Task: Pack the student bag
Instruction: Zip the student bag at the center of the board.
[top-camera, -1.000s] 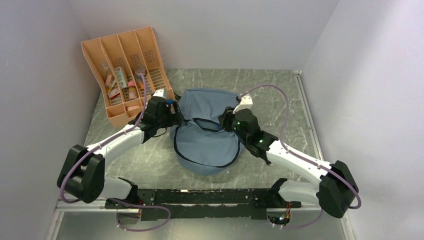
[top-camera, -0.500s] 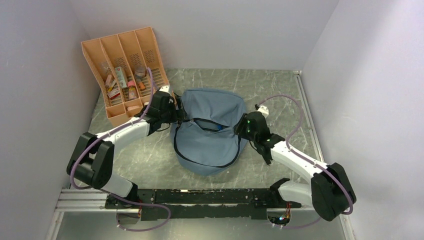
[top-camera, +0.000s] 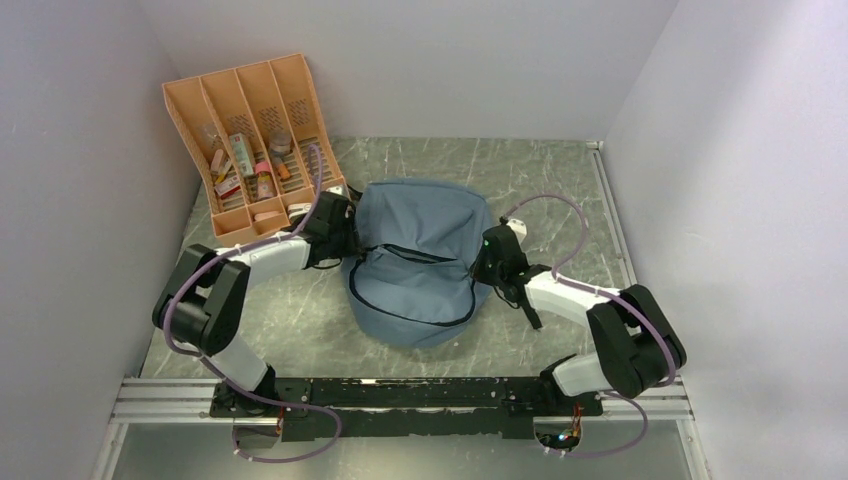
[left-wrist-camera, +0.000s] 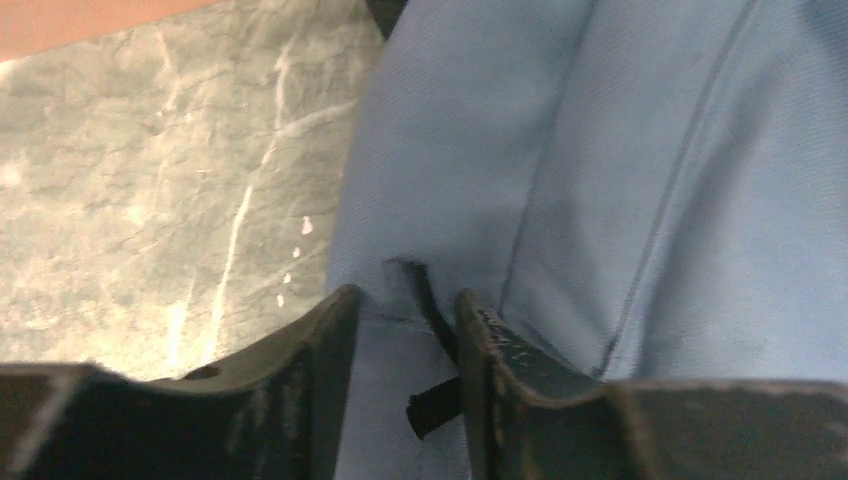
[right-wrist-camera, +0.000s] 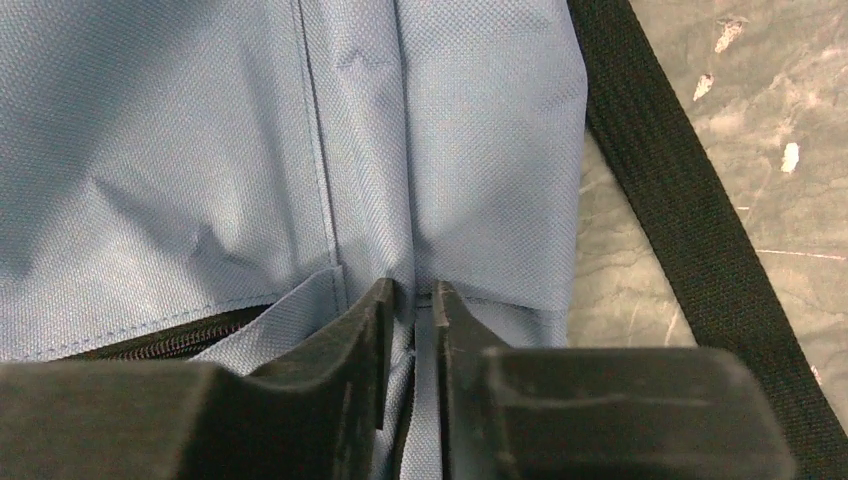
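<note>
The right gripper (right-wrist-camera: 412, 300) pinches a bag (top-camera: 420, 290) fold; the left gripper (left-wrist-camera: 405, 300), jaws apart, straddles its zip end (left-wrist-camera: 428, 308), probably to spread the opening.

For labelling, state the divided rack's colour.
Peach-orange plastic divided rack, best in top external view.

The orange organizer (top-camera: 297, 90) hems the student bag (top-camera: 420, 290) leftward; bare table (top-camera: 530, 160) rightward.

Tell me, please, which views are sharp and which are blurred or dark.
Top view: sharp and evenly lit, no glare on the soft grey-blue fabric backpack. Left wrist view: slightly blurred, most at the black left gripper. Right wrist view: fabric weave sharp, the black right gripper dark, featureless.
</note>
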